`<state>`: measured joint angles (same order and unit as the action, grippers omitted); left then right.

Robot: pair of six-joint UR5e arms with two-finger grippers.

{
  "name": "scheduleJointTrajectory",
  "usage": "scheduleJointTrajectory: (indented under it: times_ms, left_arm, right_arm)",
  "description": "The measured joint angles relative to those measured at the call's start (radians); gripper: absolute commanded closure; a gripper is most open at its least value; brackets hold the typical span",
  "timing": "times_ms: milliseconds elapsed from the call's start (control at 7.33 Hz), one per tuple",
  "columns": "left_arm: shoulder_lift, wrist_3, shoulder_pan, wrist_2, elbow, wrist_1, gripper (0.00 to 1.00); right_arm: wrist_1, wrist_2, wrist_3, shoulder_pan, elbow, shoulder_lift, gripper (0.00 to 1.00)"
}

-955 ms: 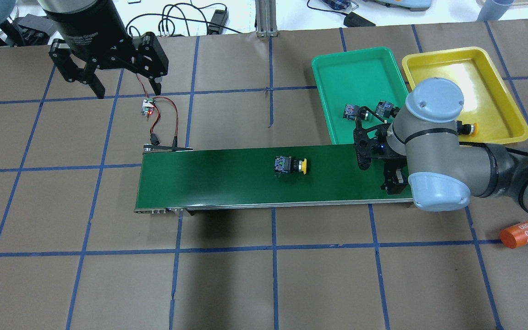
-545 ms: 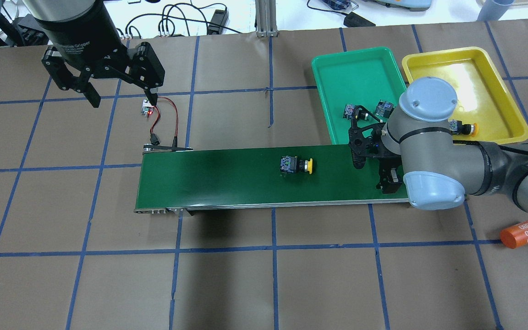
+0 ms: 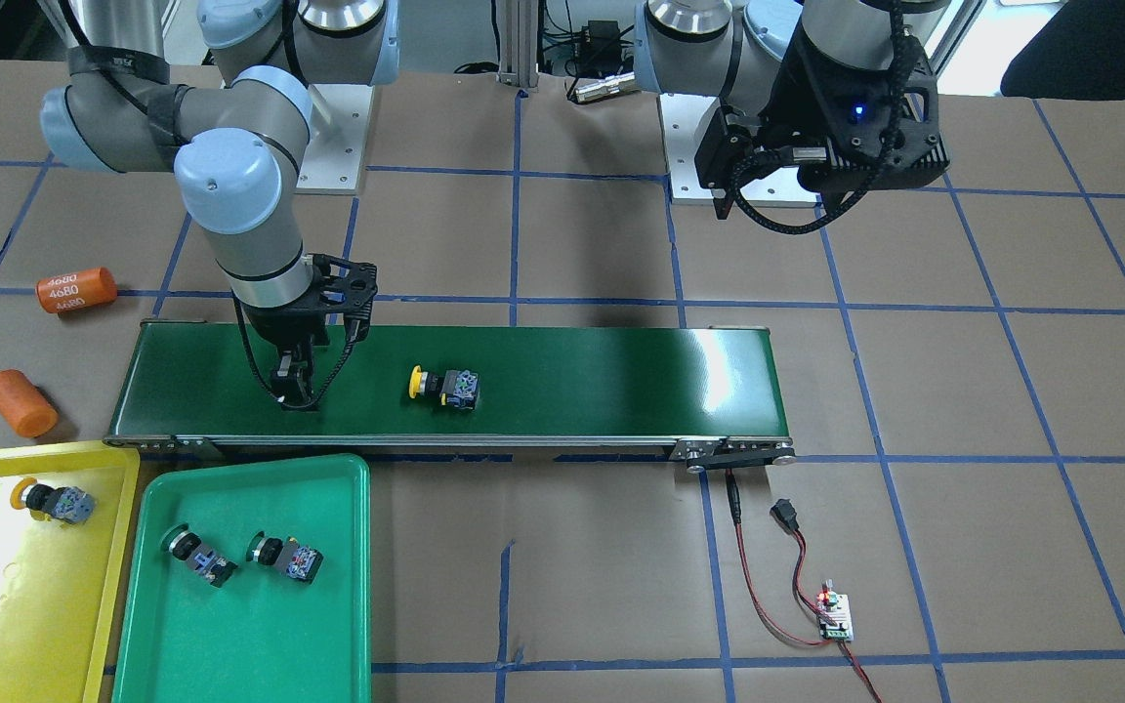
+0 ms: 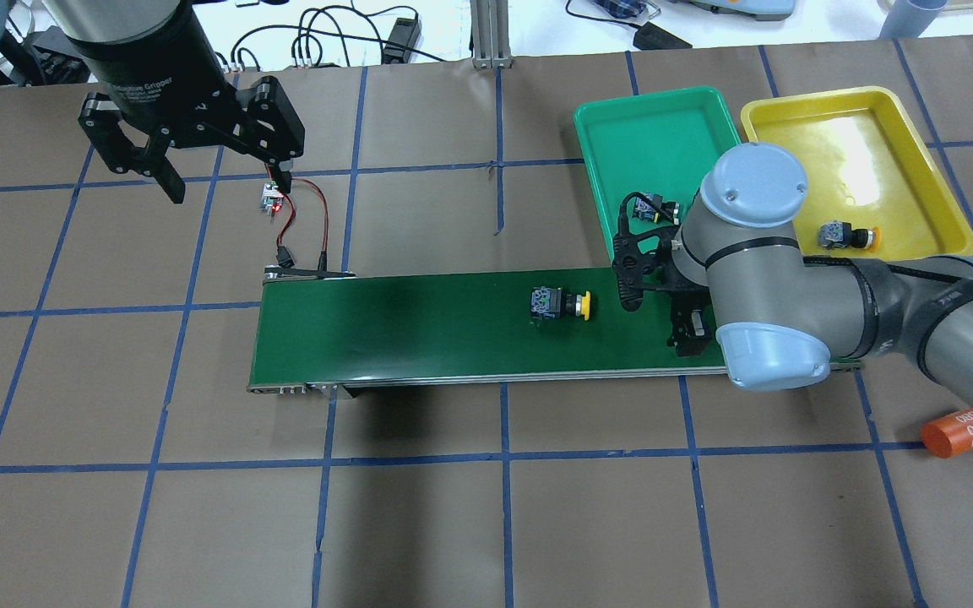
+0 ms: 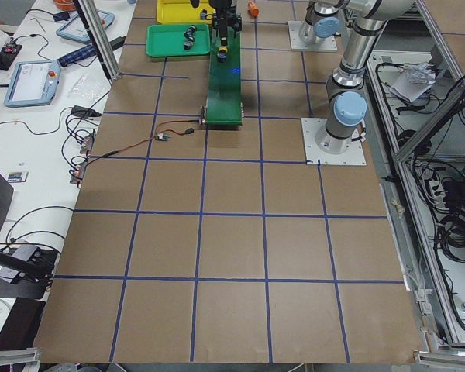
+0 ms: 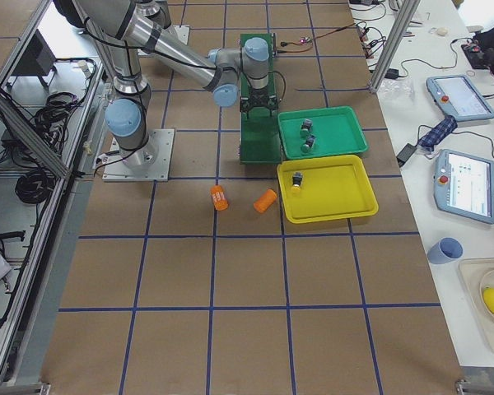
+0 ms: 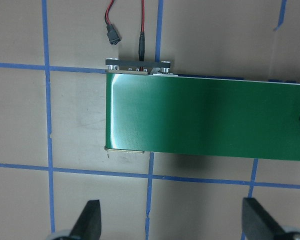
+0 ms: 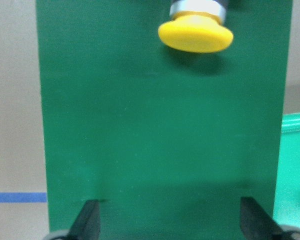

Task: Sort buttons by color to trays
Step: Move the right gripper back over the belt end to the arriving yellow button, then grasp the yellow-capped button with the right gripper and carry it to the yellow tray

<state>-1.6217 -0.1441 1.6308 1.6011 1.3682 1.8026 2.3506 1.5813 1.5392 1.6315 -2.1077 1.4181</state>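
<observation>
One yellow-capped button (image 4: pixel 561 304) (image 3: pixel 443 385) lies on its side on the dark-green conveyor belt (image 4: pixel 402 333). My right gripper (image 4: pixel 684 326) (image 3: pixel 294 379) hangs open over the belt just right of it. The cap (image 8: pixel 196 34) shows ahead of the fingers in the right wrist view. Two green-capped buttons (image 3: pixel 199 557) (image 3: pixel 286 557) lie in the green tray (image 4: pixel 655 118); the arm hides part of them from overhead. Another yellow-capped button (image 4: pixel 848 235) rests in the yellow tray (image 4: pixel 875 110). My left gripper (image 4: pixel 229 179) is open and empty, beyond the belt's left end.
Two orange cylinders (image 3: pixel 76 290) (image 3: pixel 20 402) lie on the table near the yellow tray. A small circuit board (image 4: pixel 274 198) with red and black wires sits just beyond the belt's left end.
The button on the belt has travelled to the right. My right arm has moved left along the belt toward it. The left gripper has shifted slightly.
</observation>
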Motion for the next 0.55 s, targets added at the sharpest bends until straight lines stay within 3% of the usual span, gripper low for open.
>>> scheduleJointTrajectory:
  times_ms: [545]
  left_arm:
    - [0.006, -0.001, -0.002, -0.003, 0.0, 0.004, 0.0]
  right_arm:
    - [0.031, 0.013, -0.027, 0.065, 0.005, -0.01, 0.0]
